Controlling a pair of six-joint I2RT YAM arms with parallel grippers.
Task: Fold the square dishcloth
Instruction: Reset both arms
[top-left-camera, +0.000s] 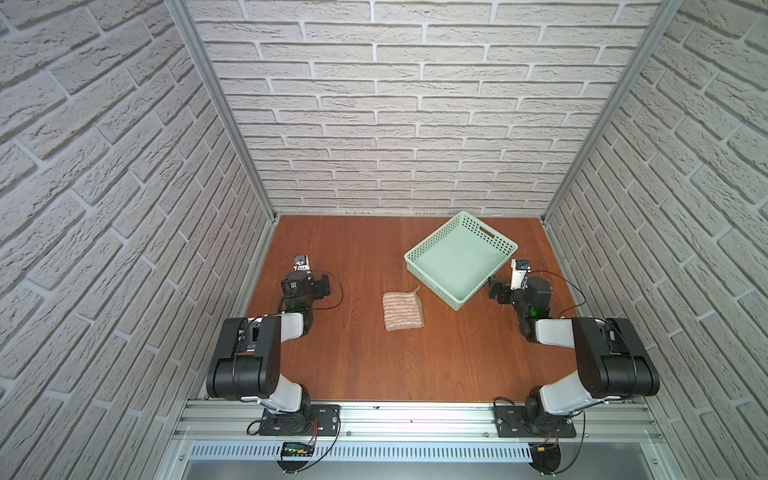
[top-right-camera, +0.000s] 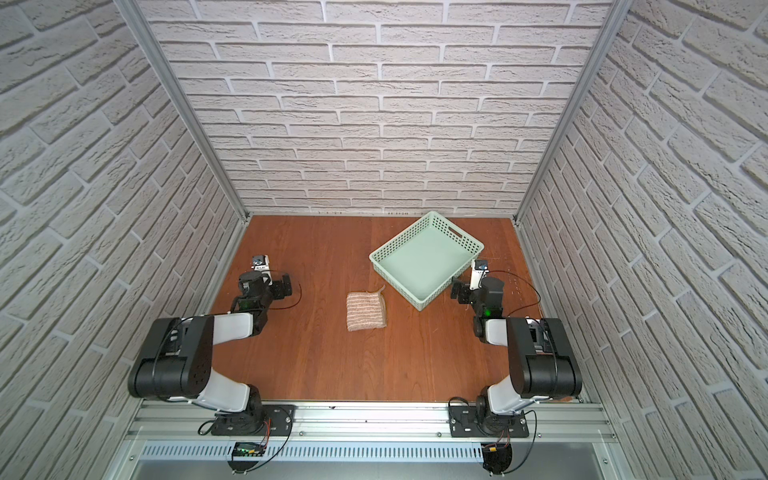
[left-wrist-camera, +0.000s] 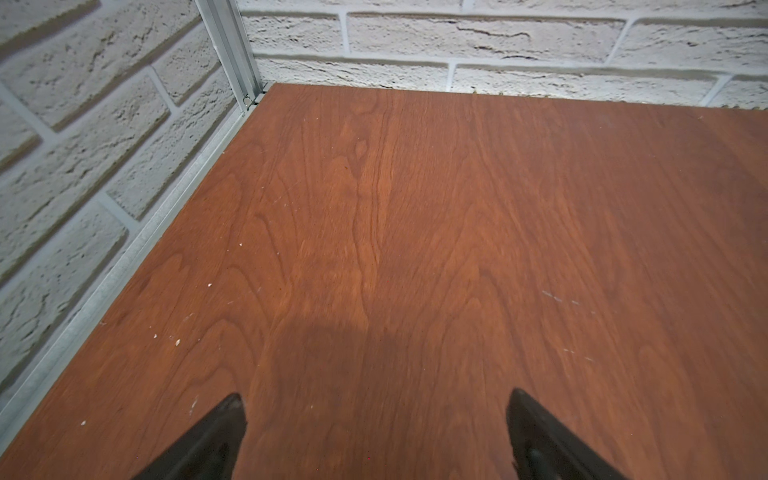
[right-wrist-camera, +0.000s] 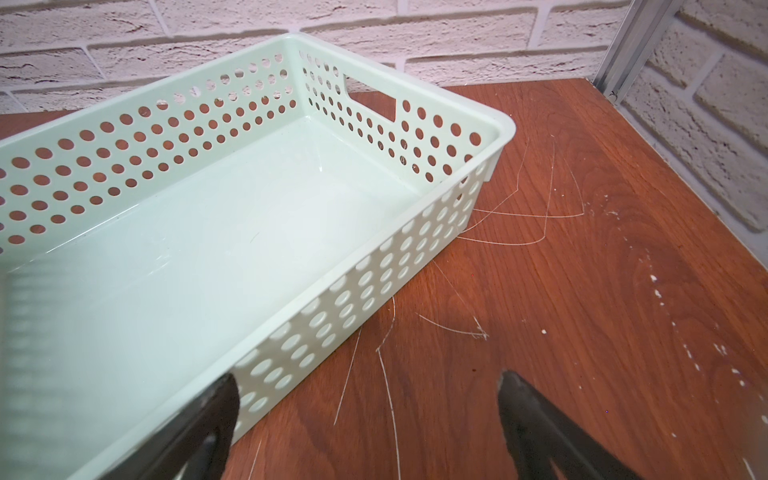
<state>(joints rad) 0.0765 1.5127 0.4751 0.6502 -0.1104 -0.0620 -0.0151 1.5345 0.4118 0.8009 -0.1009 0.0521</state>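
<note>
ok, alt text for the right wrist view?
An empty mint-green perforated basket sits on a wooden table, seen close up. In the foreground the right gripper's black fingers stand open, one in front of the basket's near wall, one over bare table. White brick wall behind.

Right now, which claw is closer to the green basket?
Right. The right gripper hangs close beside the green basket's near corner; the left gripper is across the table, on the far side of the dishcloth, well away from it.
</note>
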